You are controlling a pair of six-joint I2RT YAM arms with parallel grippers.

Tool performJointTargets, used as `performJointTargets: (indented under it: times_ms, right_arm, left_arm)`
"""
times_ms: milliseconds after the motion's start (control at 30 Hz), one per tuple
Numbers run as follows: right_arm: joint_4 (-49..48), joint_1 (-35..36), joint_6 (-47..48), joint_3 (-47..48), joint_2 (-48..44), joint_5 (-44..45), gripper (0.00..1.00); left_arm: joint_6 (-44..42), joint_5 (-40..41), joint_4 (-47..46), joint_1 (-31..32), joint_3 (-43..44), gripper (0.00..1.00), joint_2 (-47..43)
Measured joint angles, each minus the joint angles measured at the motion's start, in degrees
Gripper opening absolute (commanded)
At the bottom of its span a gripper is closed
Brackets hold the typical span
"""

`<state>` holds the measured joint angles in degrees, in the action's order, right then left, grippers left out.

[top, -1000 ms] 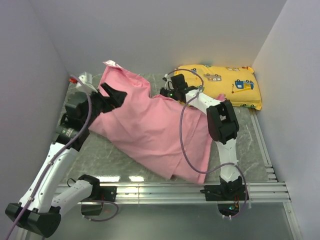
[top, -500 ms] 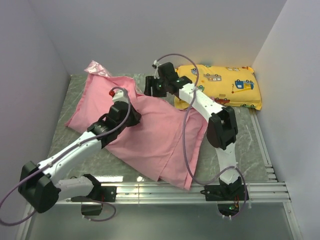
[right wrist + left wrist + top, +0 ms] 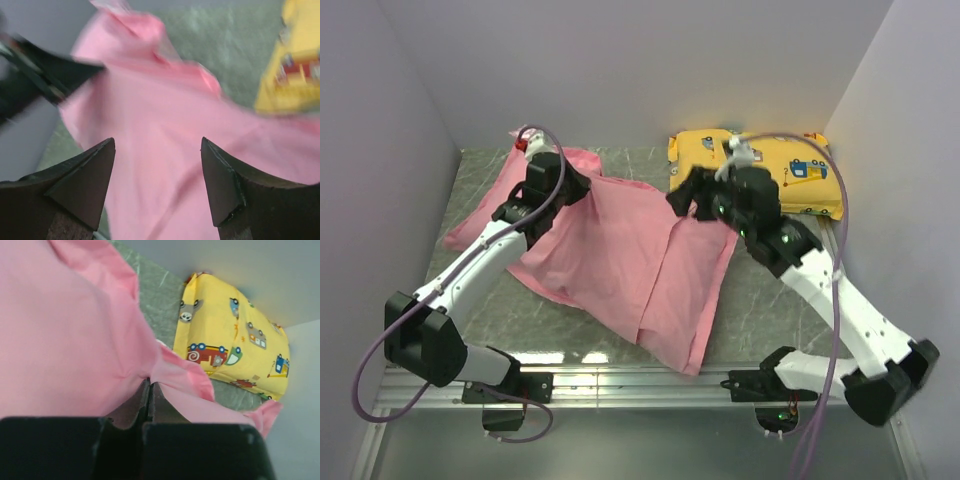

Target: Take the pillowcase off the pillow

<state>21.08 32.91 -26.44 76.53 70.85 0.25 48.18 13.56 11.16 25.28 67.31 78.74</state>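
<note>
The pink pillowcase [image 3: 620, 260] lies limp and creased across the marble table, from the back left to the near middle. The yellow pillow is in plain view, outside the case. My left gripper [image 3: 582, 186] is at the case's far edge. In the left wrist view the left gripper [image 3: 149, 385] is shut, with pink pillowcase [image 3: 65, 340] fabric puckered into its tips. My right gripper [image 3: 682, 198] hovers over the case's right far corner. In the blurred right wrist view the right gripper [image 3: 157, 145] stands open above the pillowcase [image 3: 165, 130], with nothing between its fingers.
A yellow cartoon-vehicle pillow [image 3: 770, 170] lies at the back right corner, just behind the right gripper, and also shows as the yellow pillow [image 3: 225, 340] in the left wrist view. Grey walls close in three sides. Bare table [image 3: 770, 290] shows right of the case. A metal rail [image 3: 640, 380] runs along the front.
The left gripper moved down to the case's far edge and shut on the fabric. The right gripper opened, let go and drew back to the right. The case shifted.
</note>
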Motion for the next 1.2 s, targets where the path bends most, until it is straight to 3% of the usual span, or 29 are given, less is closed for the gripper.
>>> performJointTargets:
  times_ms: [200, 400, 500, 533, 600, 767, 900, 1000, 1100, 1133, 1200]
  right_arm:
    - [-0.83, 0.07, -5.14, -26.25, -12.41, 4.0, 0.79]
    - [-2.49, 0.07, -8.92, -33.7, -15.78, 3.32, 0.77]
    - [-5.14, 0.07, -9.01, -33.64, -13.55, 3.8, 0.44]
    - [-5.29, 0.07, -8.72, -33.44, -12.48, 4.42, 0.15]
    - [-5.01, -0.04, -8.24, -32.65, -10.64, 6.16, 0.0]
    - [-5.27, -1.03, -8.02, -30.77, -10.16, 10.32, 0.0]
    - [-7.26, -1.4, -8.09, -32.37, -11.74, 11.37, 0.0]
    - [-7.82, -1.77, -8.24, -35.26, -12.11, 11.91, 0.0]
    - [-8.46, -2.05, -8.24, -36.2, -11.26, 12.2, 0.0]
    - [-8.79, -2.08, -8.22, -36.2, -11.02, 12.26, 0.0]
    - [-9.51, -2.1, -8.15, -36.2, -10.69, 12.35, 0.0]
  left_arm:
    - [-2.69, -1.95, 0.76, 0.07, 5.2, 0.01, 3.15]
    - [-4.17, -1.81, 3.21, -0.02, 5.31, 0.0, 4.57]
    - [-4.55, -1.66, 4.22, -0.5, 5.62, 0.01, 4.7]
    - [-4.55, -1.79, 4.74, -0.96, 5.99, 0.0, 4.74]
    - [-4.39, -2.95, 5.38, -3.19, 6.69, 0.01, 4.79]
    - [-3.41, -8.83, 7.19, -18.34, 6.86, 0.01, 5.03]
    - [-3.58, -9.7, 7.5, -24.15, 6.99, 0.0, 6.14]
    - [-4.13, -11.08, 6.25, -24.68, 7.13, 0.02, 7.78]
    - [-6.05, -11.39, 6.99, -21.16, 10.03, 0.26, 10.93]
    - [-7.1, -11.3, 7.1, -19.04, 11.17, 0.47, 12.0]
    - [-8.81, -9.94, 7.8, -15.15, 12.5, 0.62, 12.66]
